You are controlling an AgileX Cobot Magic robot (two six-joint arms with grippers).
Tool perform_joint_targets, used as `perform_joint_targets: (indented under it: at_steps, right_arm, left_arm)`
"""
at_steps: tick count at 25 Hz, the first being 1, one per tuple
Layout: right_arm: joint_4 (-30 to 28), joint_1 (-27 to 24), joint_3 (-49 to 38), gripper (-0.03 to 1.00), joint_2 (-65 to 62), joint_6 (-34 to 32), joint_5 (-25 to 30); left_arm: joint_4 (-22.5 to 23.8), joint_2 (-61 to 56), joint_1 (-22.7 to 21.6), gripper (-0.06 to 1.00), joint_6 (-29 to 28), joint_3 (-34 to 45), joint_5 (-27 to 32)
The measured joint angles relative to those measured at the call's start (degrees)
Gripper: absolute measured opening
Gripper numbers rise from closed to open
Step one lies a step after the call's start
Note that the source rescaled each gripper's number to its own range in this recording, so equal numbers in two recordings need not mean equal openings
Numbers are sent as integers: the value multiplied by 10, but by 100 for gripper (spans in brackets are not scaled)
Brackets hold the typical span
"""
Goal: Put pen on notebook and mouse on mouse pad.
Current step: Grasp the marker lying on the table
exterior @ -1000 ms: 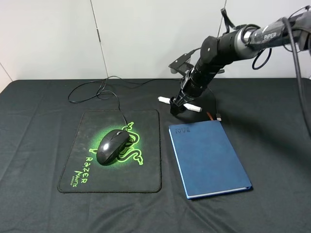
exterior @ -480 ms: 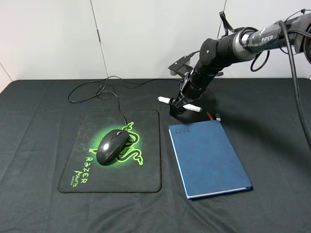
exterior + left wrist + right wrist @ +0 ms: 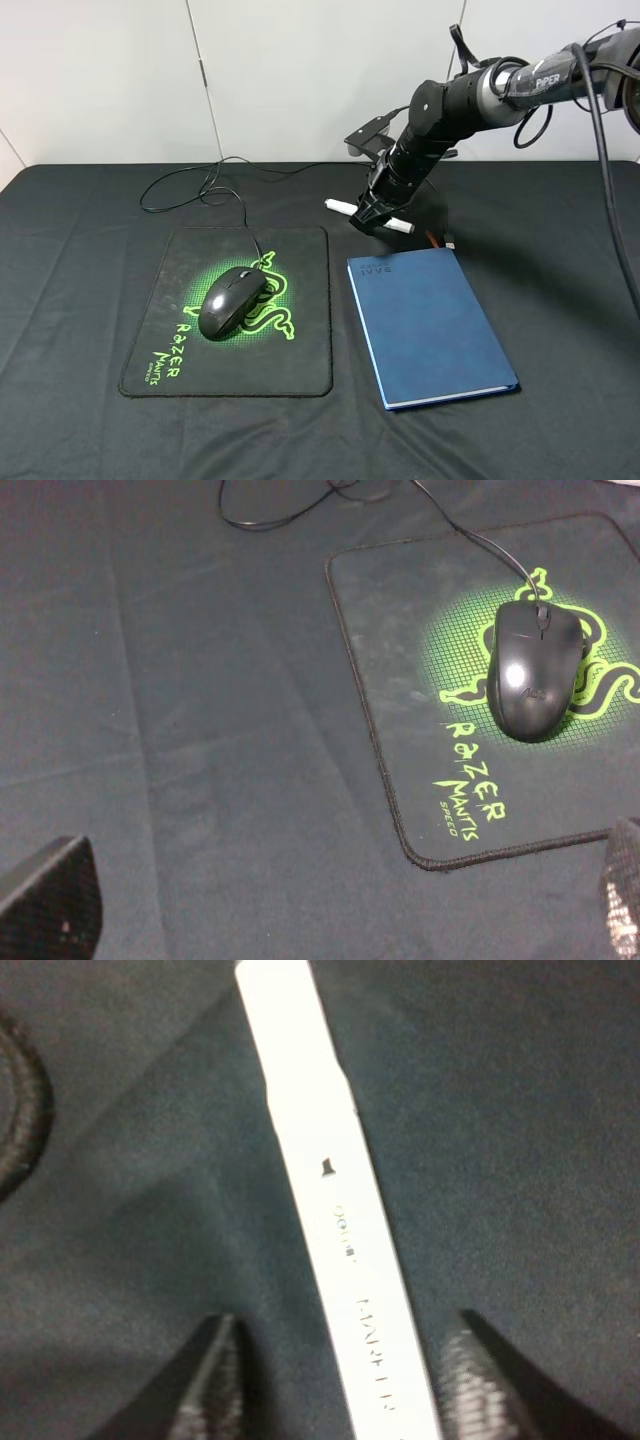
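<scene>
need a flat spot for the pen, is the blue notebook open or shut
Shut: the blue rectangular hardcover notebook lies flat, plain cover up, no inner pages exposed.

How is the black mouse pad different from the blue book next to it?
The mouse pad is black with a glowing green logo; the notebook is plain blue. The mouse pad looks nearly square; the notebook is a longer rectangle. The mouse sits on the mouse pad; nothing lies on the notebook. Both lie flat on the black table.

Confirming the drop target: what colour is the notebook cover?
The notebook is plain blue, clearest in the exterior high view.
</scene>
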State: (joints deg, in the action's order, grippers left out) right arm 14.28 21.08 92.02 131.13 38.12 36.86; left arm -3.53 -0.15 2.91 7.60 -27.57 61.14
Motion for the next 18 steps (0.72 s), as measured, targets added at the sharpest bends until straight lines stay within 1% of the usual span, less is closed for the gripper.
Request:
perform_joint_targets:
  at_steps: [3, 6, 7, 18]
  right_arm:
    - [-1, 0, 0, 18, 0, 0, 0]
    - [-1, 0, 0, 3, 0, 0, 0]
    - [-1, 0, 0, 0, 0, 0, 0]
    - [-9, 0, -1, 0, -15, 0, 1]
  left_arm:
    - [0, 0, 0, 100, 0, 0, 0]
    - [0, 0, 0, 100, 0, 0, 0]
    - [0, 0, 0, 100, 0, 0, 0]
    - [0, 0, 0, 100, 0, 0, 0]
